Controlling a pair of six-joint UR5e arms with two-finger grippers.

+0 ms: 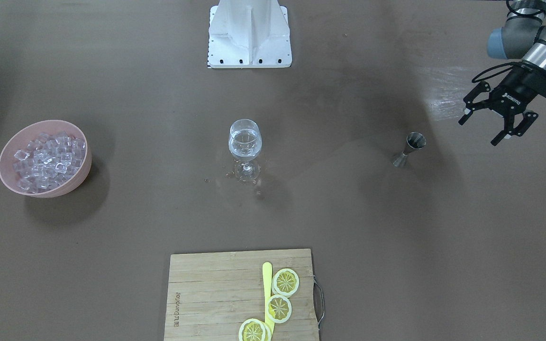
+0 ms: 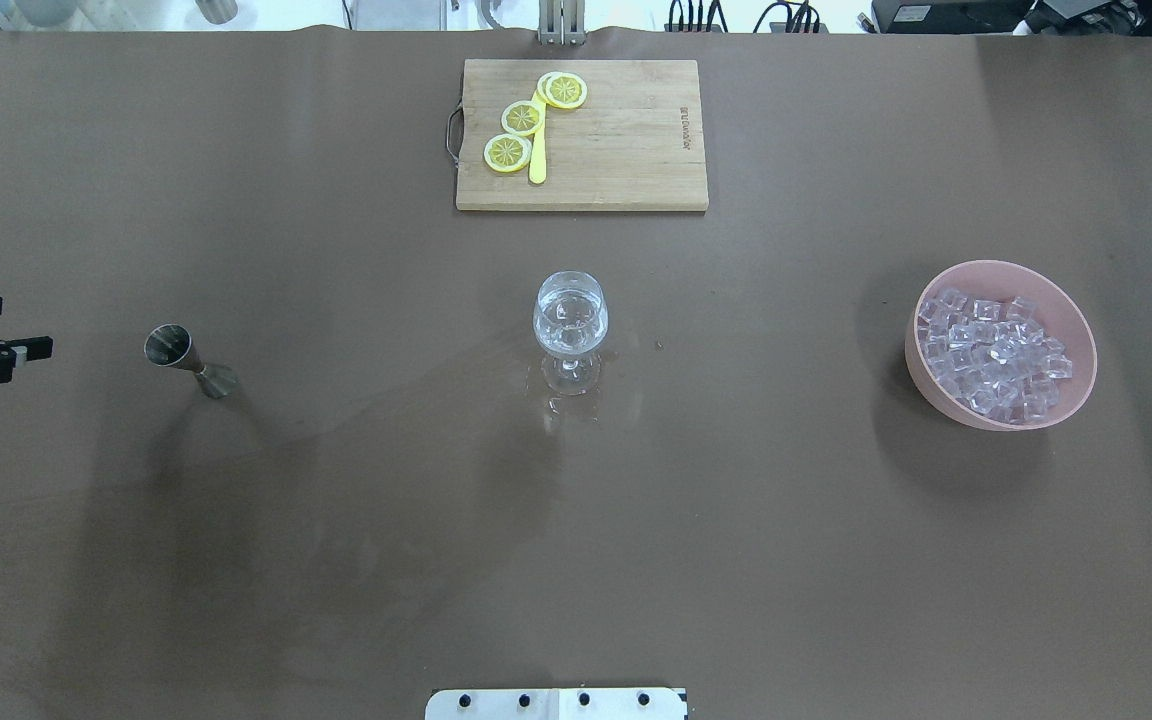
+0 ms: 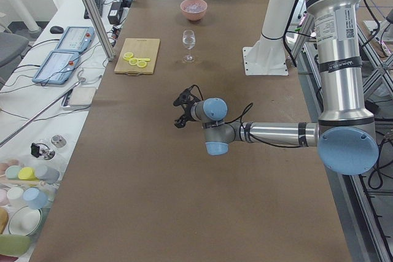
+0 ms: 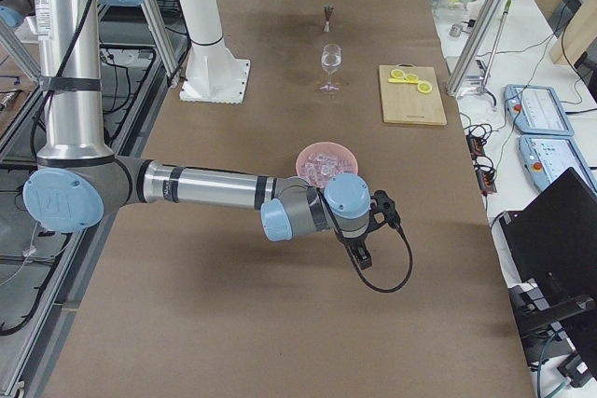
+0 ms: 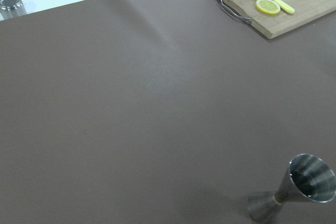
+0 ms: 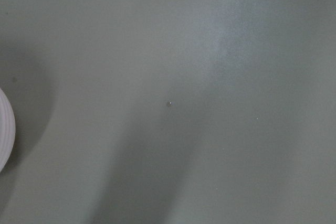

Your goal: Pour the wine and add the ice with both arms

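Note:
A stemmed glass [image 1: 245, 142] stands mid-table and holds a small amount of clear wine [image 2: 569, 318]. Ice cubes [image 1: 48, 158] fill a pink bowl [image 2: 1076, 345] on my right side. A steel jigger [image 1: 410, 149] stands upright on my left side, also in the left wrist view [image 5: 294, 190]. My left gripper [image 1: 478, 132] is open and empty, raised beside the jigger and apart from it; it shows at the overhead view's left edge [image 2: 21, 326]. My right gripper [image 4: 366, 238] shows only in the exterior right view, just outside the bowl; it is open.
A wooden cutting board [image 2: 626, 150] with lemon slices [image 2: 523, 118] and a yellow stick lies at the far edge. Wet spots [image 2: 576, 405] lie around the glass foot. The white base block [image 1: 249, 42] stands at the robot's side. The bowl's rim [image 6: 4, 129] shows in the right wrist view.

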